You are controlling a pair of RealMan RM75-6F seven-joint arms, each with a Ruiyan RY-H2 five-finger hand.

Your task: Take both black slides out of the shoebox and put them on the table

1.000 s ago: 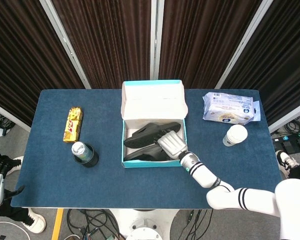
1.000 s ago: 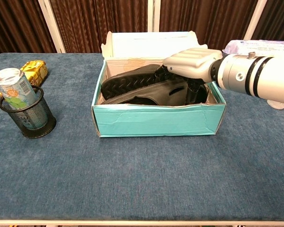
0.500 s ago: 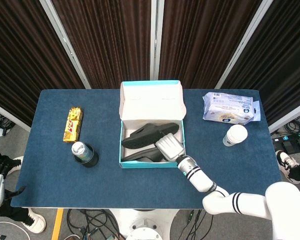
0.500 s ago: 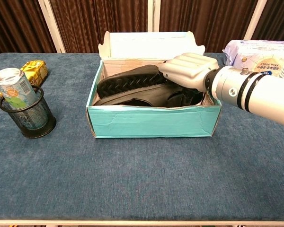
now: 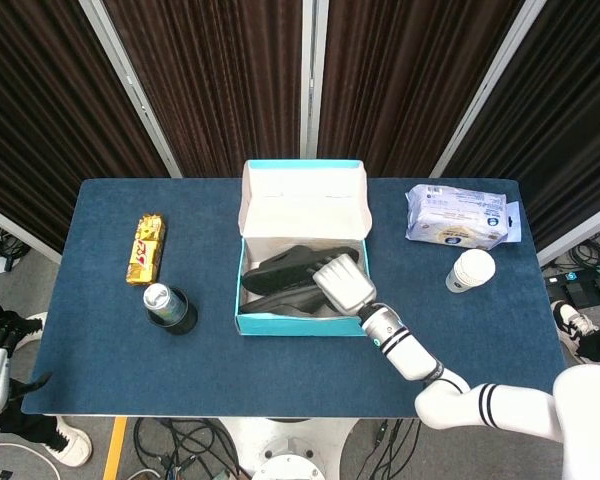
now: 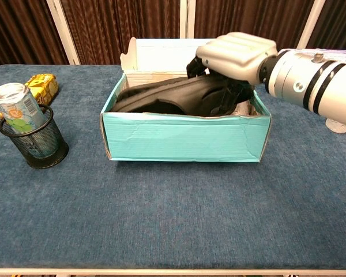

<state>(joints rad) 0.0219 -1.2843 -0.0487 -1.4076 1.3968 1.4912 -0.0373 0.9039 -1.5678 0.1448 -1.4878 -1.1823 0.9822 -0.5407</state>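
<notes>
The right hand [image 6: 233, 55] curls its fingers around the upper black slide [image 6: 161, 98] at the shoebox [image 6: 184, 141] right end. The slide looks light, rubbery and bendy, so gripping its strap seems the surest hold

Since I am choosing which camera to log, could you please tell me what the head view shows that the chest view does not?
Only the head view shows the whole wipes packet, the paper cup as a whole, the snack bar lengthwise, and a dark left hand low beside the table.

Only the chest view shows the right hand's fingers curled onto a black slide.

Both show the box, slides, right hand, and the can in its mesh holder.
</notes>
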